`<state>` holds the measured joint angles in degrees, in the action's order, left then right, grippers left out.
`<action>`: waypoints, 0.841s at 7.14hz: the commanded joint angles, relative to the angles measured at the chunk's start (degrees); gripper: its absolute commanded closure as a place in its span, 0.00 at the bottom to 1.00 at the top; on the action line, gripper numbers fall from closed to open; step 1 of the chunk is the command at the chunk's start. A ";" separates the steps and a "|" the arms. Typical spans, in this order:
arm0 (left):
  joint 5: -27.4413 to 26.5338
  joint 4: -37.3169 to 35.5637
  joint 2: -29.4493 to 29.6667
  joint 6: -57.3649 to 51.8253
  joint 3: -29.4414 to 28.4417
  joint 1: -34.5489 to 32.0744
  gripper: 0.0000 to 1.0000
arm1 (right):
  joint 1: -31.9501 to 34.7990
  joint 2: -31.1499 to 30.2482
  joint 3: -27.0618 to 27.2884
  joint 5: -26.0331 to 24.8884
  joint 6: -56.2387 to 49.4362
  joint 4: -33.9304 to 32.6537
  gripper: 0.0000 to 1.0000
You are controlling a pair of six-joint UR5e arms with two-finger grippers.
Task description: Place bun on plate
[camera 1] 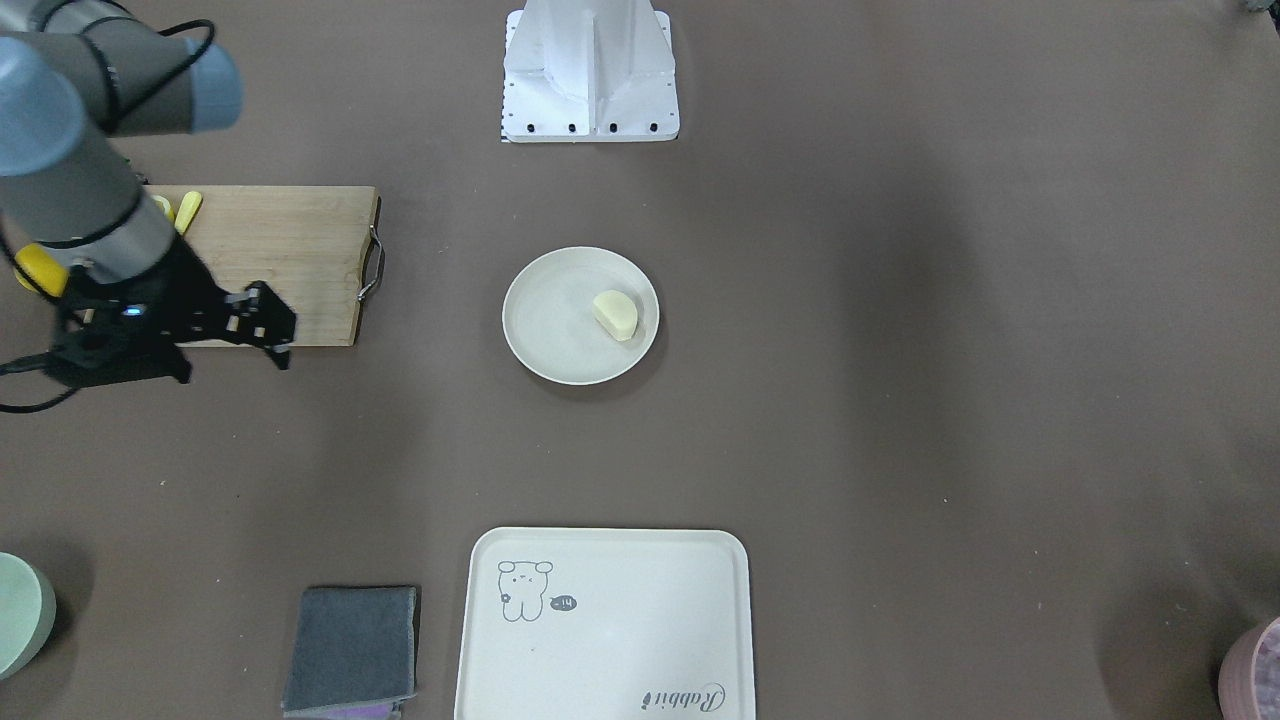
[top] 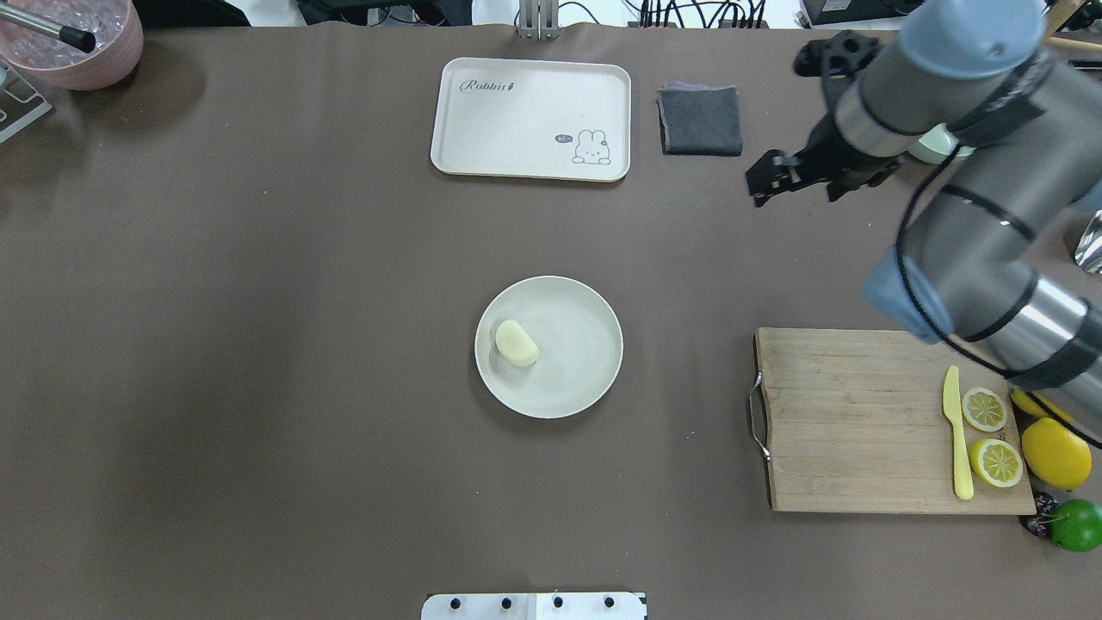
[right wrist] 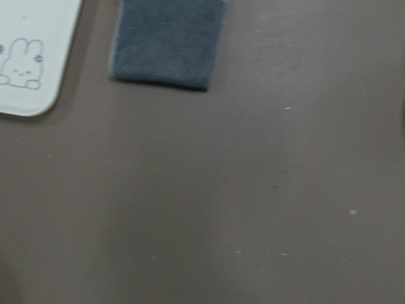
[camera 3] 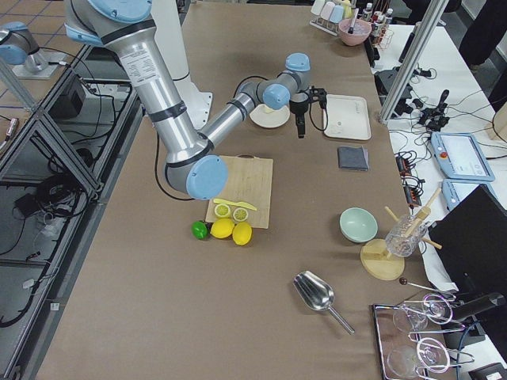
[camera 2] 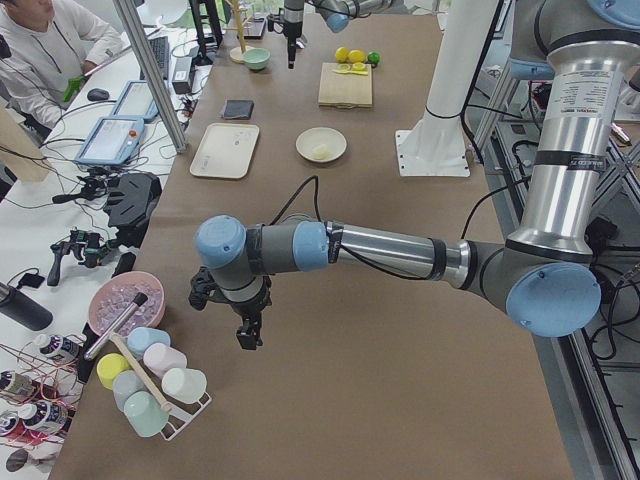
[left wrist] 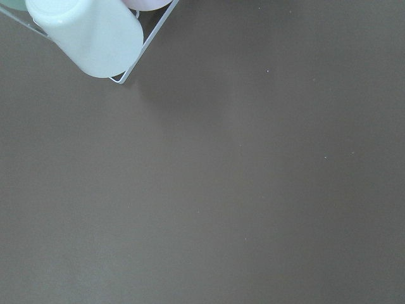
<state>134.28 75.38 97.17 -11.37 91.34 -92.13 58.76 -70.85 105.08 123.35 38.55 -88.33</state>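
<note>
The pale cream bun (top: pixel 516 343) lies on its side on the round off-white plate (top: pixel 585 362) at the table's middle, on the plate's half toward my left arm; the front-facing view shows the bun (camera 1: pixel 615 314) and plate (camera 1: pixel 550 340) too. My right gripper (top: pixel 762 181) hangs open and empty above bare table, well off to the right of the plate, between the grey cloth and the cutting board. It appears in the front-facing view as well (camera 1: pixel 275 325). My left gripper (camera 2: pixel 245 335) shows only in the exterior left view, far from the plate near a cup rack; it is empty, but I cannot tell whether it is open or closed.
A cream tray (top: pixel 482 129) with a rabbit drawing and a grey folded cloth (top: pixel 701 120) lie at the far side. A wooden cutting board (top: pixel 852 422) at the right carries a yellow knife (top: pixel 956 439) and lemon slices (top: pixel 984 409). A pink bowl (top: pixel 77 43) sits far left.
</note>
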 commanded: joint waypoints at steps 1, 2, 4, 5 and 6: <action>0.01 0.91 -0.14 0.03 -0.37 0.20 0.02 | 12.30 -13.03 1.45 2.51 -26.20 -0.35 0.00; 0.10 0.91 -0.14 0.03 -0.20 0.20 0.02 | 17.92 -15.61 1.10 2.25 -37.47 -4.35 0.00; 0.10 0.91 -0.14 -0.05 -0.28 0.20 0.02 | 25.42 -16.50 0.75 2.68 -53.52 -22.75 0.00; 0.10 0.91 -0.14 -0.05 -0.19 0.29 0.02 | 27.88 -20.69 1.35 3.03 -54.98 -25.20 0.00; 0.10 0.91 -0.05 -0.05 -0.19 0.29 0.02 | 28.34 -24.12 0.66 3.73 -54.47 -25.05 0.00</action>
<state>134.38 76.29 97.04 -11.42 91.11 -91.88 85.33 -90.64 106.13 126.39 -14.51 -111.19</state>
